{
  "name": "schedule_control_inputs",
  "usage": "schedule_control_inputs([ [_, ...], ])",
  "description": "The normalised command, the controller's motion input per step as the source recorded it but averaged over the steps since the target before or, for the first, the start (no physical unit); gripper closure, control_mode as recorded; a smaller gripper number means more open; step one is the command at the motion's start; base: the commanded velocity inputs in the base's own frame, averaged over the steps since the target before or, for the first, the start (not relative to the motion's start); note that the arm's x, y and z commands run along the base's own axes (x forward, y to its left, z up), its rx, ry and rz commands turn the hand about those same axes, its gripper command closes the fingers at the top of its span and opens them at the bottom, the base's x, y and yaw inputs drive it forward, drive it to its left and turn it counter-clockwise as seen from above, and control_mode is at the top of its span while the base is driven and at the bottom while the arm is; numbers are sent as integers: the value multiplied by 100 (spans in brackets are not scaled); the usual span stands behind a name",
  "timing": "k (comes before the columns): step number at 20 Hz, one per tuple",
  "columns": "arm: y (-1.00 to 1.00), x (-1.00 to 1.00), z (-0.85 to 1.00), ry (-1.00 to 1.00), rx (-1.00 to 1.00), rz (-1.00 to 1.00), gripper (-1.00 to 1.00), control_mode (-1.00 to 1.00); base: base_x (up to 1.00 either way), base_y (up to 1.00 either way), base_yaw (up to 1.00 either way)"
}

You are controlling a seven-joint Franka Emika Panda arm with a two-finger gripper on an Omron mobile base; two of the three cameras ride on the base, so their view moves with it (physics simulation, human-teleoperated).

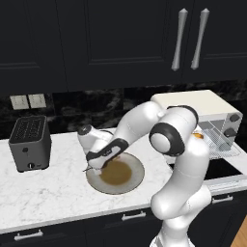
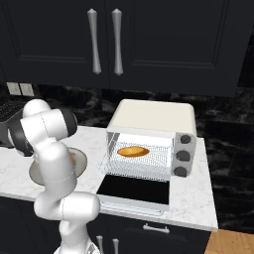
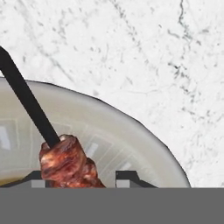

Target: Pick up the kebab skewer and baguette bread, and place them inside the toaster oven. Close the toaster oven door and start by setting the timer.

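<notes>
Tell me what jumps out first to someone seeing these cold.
The white arm bends low over the plate on the marble counter, its claw set around the kebab skewer. To the right, the toaster oven stands with its door dropped open and the baguette bread already on the rack.

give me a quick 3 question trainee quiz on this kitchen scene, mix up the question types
1. True or false: the golden-orange baguette bread already lies on the wire rack inside the cream-white toaster oven.
2. Multiple choice: the toaster oven's dark glass door is A) shut B) folded down open C) removed.
3. Fill in: the dark two-finger gripper sits over the round pale plate, its fingertips on either side of the meat chunks of the ____.

Key
1. True.
2. B.
3. Kebab skewer, a thin dark stick with reddish-brown meat; a firm grip cannot be confirmed.
</notes>
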Motion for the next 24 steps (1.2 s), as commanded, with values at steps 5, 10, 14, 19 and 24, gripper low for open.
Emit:
schedule_control_inputs([
  [5,-1,0,-41,0,1,0,100,-100,0,0,0],
  [10,-26,-4,32,-1,0,1,100,-100,0,0,0],
  [14,-36,-40,64,-9,0,0,100,-100,0,0,0],
  [19,-21,-57,62,-10,0,0,100,-100,0,0,0],
  [24,-5,-37,72,-10,0,0,100,-100,0,0,0],
])
